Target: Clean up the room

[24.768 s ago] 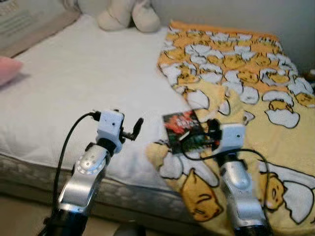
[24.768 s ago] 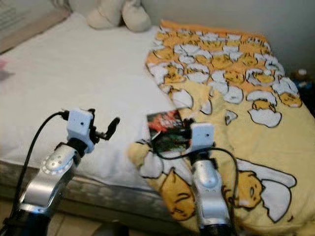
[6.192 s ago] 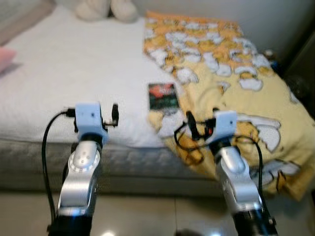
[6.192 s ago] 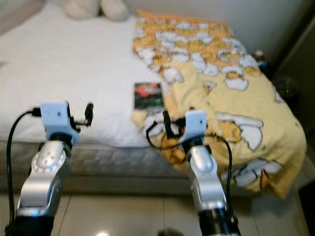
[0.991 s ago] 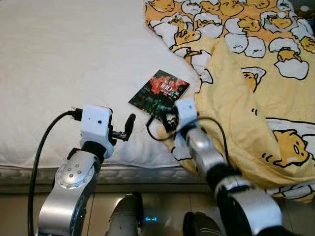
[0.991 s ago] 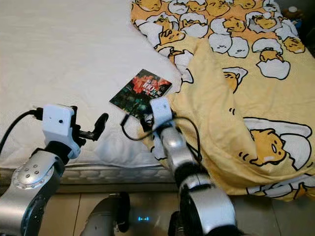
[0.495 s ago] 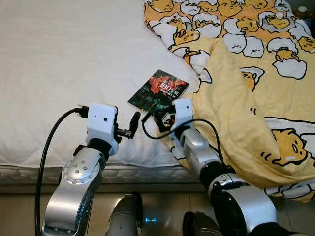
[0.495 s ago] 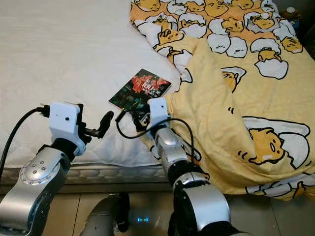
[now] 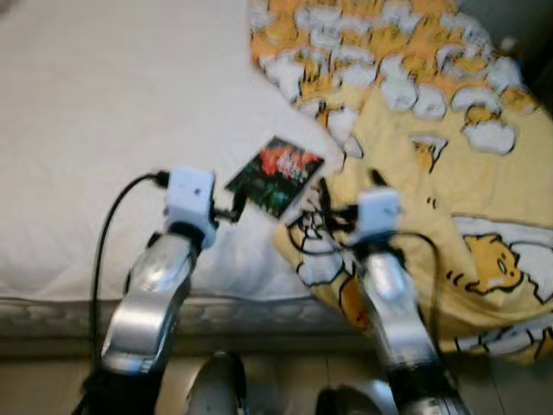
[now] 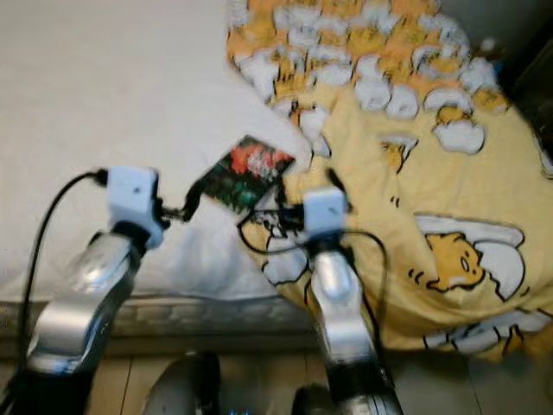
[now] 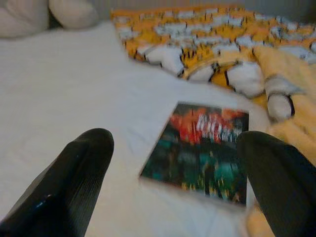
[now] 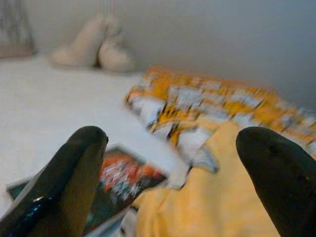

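Both grippers are spread wide with nothing held, the left gripper (image 11: 173, 187) aimed straight at the book (image 9: 276, 175) and the right gripper (image 12: 173, 182) beside it over the blanket (image 9: 449, 173). To lift it well, I'd slide one finger under the near edge where the mattress (image 9: 112, 130) gives. The book lies flat, its dark red-and-green cover touching the blanket's edge.

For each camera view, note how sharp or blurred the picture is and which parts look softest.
Left eye view: motion-blurred throughout, the book and yellow blanket smeared. Right eye view: equally soft. Left wrist view: the fingers up close are fairly sharp, the book's print unreadable. Right wrist view: softest of all, with the plush toy and blanket hazy behind the open right gripper.
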You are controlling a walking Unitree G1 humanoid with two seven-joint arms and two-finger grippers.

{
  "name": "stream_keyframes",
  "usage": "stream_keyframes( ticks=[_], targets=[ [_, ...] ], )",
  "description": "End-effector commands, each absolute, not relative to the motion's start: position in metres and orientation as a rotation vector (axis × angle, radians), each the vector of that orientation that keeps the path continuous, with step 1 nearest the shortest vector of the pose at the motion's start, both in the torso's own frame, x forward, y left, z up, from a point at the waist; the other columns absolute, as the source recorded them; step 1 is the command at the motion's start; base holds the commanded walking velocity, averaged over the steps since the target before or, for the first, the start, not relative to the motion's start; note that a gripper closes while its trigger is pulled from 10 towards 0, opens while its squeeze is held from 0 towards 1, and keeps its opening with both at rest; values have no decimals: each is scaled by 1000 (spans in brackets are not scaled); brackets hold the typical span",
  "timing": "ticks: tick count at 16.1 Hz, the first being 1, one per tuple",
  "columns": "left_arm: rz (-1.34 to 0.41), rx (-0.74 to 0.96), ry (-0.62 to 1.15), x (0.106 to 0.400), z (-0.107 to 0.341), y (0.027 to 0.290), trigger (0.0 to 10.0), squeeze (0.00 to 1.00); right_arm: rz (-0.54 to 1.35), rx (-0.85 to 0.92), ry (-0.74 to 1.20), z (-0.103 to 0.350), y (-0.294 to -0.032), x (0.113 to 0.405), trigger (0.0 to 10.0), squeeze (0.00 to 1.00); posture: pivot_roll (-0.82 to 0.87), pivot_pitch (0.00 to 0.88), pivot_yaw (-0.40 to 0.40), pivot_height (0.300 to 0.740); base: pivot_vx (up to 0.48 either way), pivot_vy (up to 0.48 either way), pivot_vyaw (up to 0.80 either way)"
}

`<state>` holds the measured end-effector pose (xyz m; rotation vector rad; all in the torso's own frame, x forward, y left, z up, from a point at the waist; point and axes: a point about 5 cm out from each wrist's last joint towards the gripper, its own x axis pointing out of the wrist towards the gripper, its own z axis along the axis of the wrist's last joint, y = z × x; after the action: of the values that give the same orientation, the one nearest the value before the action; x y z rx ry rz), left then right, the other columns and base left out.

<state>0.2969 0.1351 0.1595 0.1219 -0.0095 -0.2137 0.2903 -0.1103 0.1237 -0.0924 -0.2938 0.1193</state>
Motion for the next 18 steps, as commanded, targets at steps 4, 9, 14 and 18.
stream_keyframes(
  ticks=[4, 9, 14, 18],
  targets=[
    [-230, 117, -8, 295, 153, 136, 10000, 0, 20, -42, -301, 133, -136, 273, 10000, 0, 50, 0, 14, 710, 0, 0, 0],
    [-318, 146, -21, 301, 146, 132, 10000, 0, 33, -35, -200, 125, -138, 262, 10000, 0, 16, 0, 46, 710, 0, 283, -364],
    [-283, 196, -6, 311, 145, 133, 10000, 0, 61, -53, -145, 118, -135, 270, 10000, 0, 14, 0, 48, 710, 0, 273, -446],
    [-274, 105, -7, 312, 143, 136, 10000, 0, 49, -34, -119, 114, -136, 272, 10000, 0, 14, 0, 43, 710, 0, 116, -584]
  ],
)
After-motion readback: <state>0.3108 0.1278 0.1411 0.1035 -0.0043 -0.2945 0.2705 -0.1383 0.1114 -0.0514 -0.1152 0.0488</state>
